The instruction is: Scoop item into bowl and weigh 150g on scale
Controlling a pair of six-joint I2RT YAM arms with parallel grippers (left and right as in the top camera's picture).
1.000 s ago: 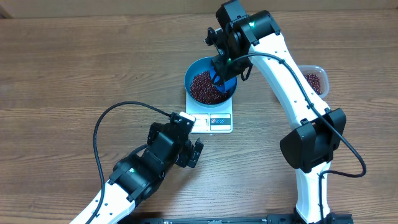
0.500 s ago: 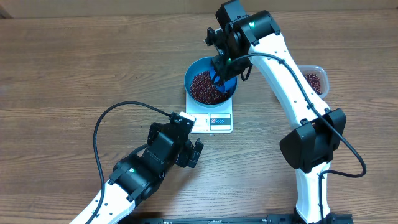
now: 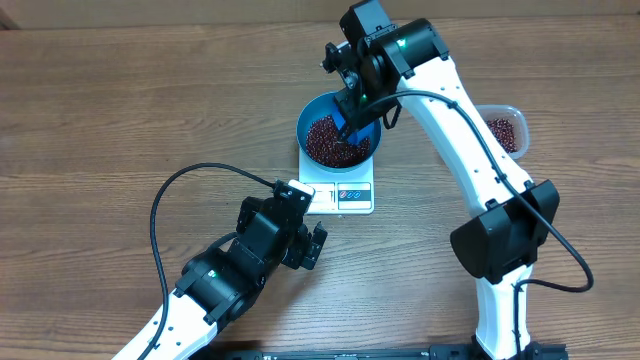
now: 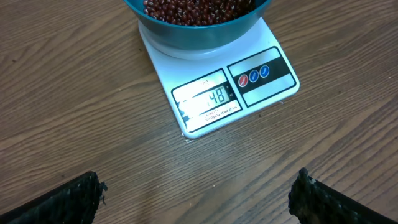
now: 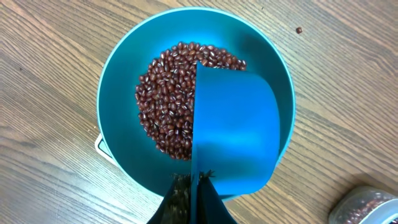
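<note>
Wood-grain worktop [image 3: 100,120] carries the scale [image 3: 338,190], with the bowl [image 5: 118,81] on it holding the beans [image 5: 165,106]. Right claw [image 5: 194,193] is clenched on the scoop [image 5: 236,130] handle above the bowl. Left claw [image 4: 196,199] hangs released, near the scale. Beans look light, loose and prone to roll, so they are best moved in the stiff scoop, gripped by its handle.

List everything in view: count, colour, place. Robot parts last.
beans: many, dark red-brown, heaped in the bowl
bowl: one, bright blue, on the scale
scale: one, white, mid-table
scoop: one, blue, over the beans inside the bowl
tub: one, clear, beside the right arm, more beans inside
stray bean: one, dark, on the table beyond the bowl
table: one, brown wood
left end effector: one, black, open, near the scale
right end effector: one, black, shut on the scoop's handle
</note>
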